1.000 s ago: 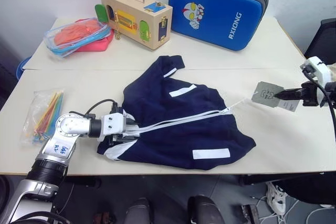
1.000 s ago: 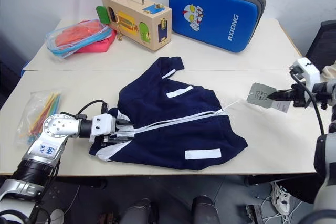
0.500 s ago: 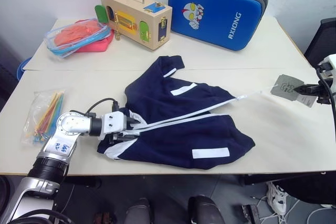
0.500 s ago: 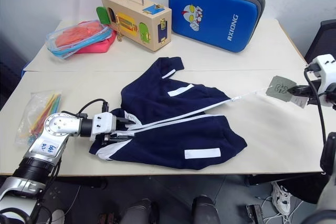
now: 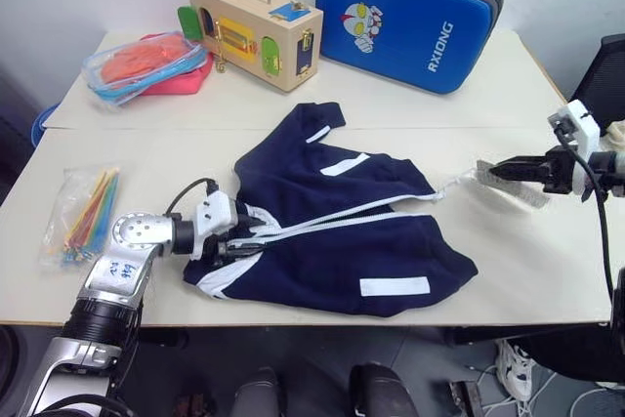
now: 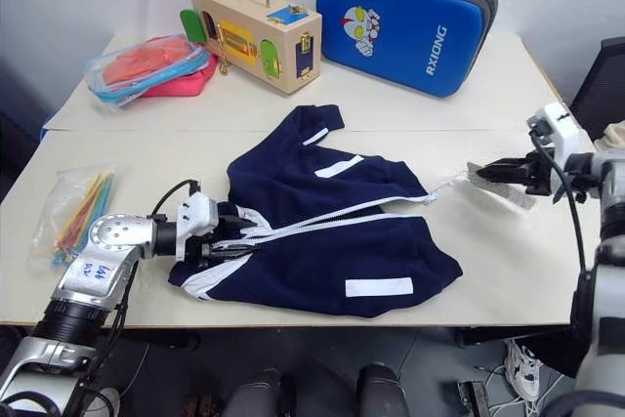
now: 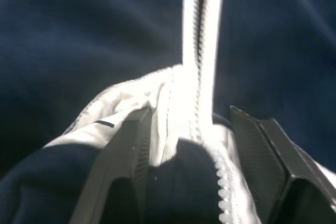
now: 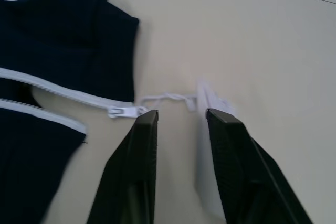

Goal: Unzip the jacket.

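Observation:
The navy jacket (image 5: 332,231) lies flat on the table, its white zipper running from its left end to the right hem. The zipper pull (image 8: 126,112) sits at that right hem, with two zipper tracks parting behind it. A slack string leads from the pull to the paper hang tag (image 5: 518,192), which is in the air at my right gripper's fingers. My right gripper (image 5: 493,171) is just letting go of the tag, its fingers opening. At the jacket's left end, my left gripper (image 5: 234,236) has its fingers spread on either side of the white hem and zipper (image 7: 189,111).
A blue hard case (image 5: 405,21) and a wooden latch box (image 5: 254,31) stand at the back. A clear pouch of red items (image 5: 146,63) is at the back left, a bag of coloured sticks (image 5: 83,212) on the left. A black chair (image 5: 605,75) stands beyond the right edge.
My right gripper pulled the tag out to the right, then came back left and opened. The tag is now in the air at its fingers and the string is slack. My left gripper rolled.

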`<state>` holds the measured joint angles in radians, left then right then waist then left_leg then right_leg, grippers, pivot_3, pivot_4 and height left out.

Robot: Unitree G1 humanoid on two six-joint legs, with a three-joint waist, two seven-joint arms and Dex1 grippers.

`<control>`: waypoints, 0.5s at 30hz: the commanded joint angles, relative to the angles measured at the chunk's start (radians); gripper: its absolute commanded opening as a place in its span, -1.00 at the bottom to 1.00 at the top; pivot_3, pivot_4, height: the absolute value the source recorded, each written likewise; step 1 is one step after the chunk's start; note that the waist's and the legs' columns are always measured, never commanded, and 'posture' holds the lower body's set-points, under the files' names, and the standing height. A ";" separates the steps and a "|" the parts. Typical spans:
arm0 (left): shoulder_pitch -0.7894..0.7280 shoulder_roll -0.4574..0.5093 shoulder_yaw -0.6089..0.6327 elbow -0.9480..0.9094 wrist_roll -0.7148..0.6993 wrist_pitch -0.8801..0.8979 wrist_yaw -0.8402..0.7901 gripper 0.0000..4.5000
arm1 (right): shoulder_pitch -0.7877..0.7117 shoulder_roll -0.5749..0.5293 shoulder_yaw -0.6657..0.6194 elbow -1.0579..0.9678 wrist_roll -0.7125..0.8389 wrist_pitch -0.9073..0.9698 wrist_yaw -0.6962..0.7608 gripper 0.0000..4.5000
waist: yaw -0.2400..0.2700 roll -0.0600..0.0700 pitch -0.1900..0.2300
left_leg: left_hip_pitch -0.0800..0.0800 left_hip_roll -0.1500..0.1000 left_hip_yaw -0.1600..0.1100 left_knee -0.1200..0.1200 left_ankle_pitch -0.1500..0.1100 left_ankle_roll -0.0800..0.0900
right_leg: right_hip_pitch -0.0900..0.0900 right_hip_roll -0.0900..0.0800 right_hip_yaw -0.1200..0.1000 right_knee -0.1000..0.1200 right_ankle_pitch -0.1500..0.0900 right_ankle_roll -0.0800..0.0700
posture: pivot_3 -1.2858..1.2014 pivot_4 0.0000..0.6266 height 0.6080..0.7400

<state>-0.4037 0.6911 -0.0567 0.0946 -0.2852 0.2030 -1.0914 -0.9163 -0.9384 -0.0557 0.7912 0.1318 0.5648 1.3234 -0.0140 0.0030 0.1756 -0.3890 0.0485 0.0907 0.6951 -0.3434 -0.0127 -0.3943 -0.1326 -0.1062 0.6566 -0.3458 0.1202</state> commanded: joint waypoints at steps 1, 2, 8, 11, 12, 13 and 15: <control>0.031 0.064 0.092 -0.155 -0.111 0.151 -0.007 0.61 | 0.133 -0.051 -0.082 -0.277 0.093 0.094 0.008 0.20 | 0.007 -0.001 0.001 | 0.000 0.000 0.000 -0.001 0.000 0.000 | 0.000 0.000 0.000 -0.001 0.000 0.000 | 0.03 -0.52 1.00; 0.047 0.092 0.138 -0.195 -0.168 0.224 -0.008 0.75 | 0.188 -0.074 -0.112 -0.333 0.115 0.091 0.026 0.36 | 0.010 -0.001 0.001 | 0.000 0.000 0.000 -0.002 0.000 0.000 | 0.000 0.000 0.000 -0.002 0.000 0.000 | 0.03 -0.52 1.00; 0.196 0.339 0.431 -0.271 -0.331 0.454 -0.101 1.00 | 0.428 -0.229 -0.305 -0.484 0.251 0.022 0.198 0.99 | 0.012 -0.003 0.003 | 0.000 -0.001 0.001 -0.004 0.000 0.000 | 0.000 0.000 0.000 -0.004 0.000 0.000 | 0.03 -0.52 1.00; 0.292 0.452 0.549 -0.180 -0.264 0.388 -0.166 1.00 | 0.503 -0.318 -0.343 -0.434 0.263 -0.078 0.283 0.99 | 0.008 -0.003 0.003 | 0.003 0.000 0.003 -0.006 0.000 0.000 | 0.001 0.001 0.001 -0.005 0.000 0.000 | 0.03 -0.52 1.00; 0.310 0.477 0.580 -0.142 -0.247 0.364 -0.182 1.00 | 0.515 -0.344 -0.342 -0.403 0.267 -0.106 0.291 0.99 | 0.006 -0.003 0.003 | 0.004 0.000 0.004 -0.007 0.000 0.000 | 0.001 0.001 0.002 -0.006 0.000 0.000 | 0.03 -0.52 1.00; 0.320 0.492 0.596 -0.119 -0.239 0.349 -0.192 1.00 | 0.521 -0.360 -0.338 -0.381 0.272 -0.124 0.291 0.99 | 0.004 -0.003 0.003 | 0.006 0.000 0.005 -0.008 0.000 0.000 | 0.001 0.001 0.002 -0.010 0.000 0.000 | 0.03 -0.52 1.00; 0.328 0.517 0.622 -0.064 -0.221 0.308 -0.211 1.00 | 0.512 -0.388 -0.313 -0.309 0.268 -0.189 0.291 0.99 | -0.002 -0.003 0.003 | 0.008 0.000 0.006 -0.010 0.001 -0.001 | 0.002 0.001 0.003 -0.011 0.000 0.000 | 0.03 -0.52 1.00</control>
<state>-0.0767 1.1890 0.5189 0.0039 -0.5220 0.5487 -1.2818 -0.3942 -1.2917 -0.3594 0.4438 0.3854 0.4298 1.5530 -0.0157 -0.0002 0.1788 -0.3804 0.0485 0.0982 0.6842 -0.3426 -0.0141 -0.3926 -0.1315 -0.1023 0.6458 -0.3459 0.1203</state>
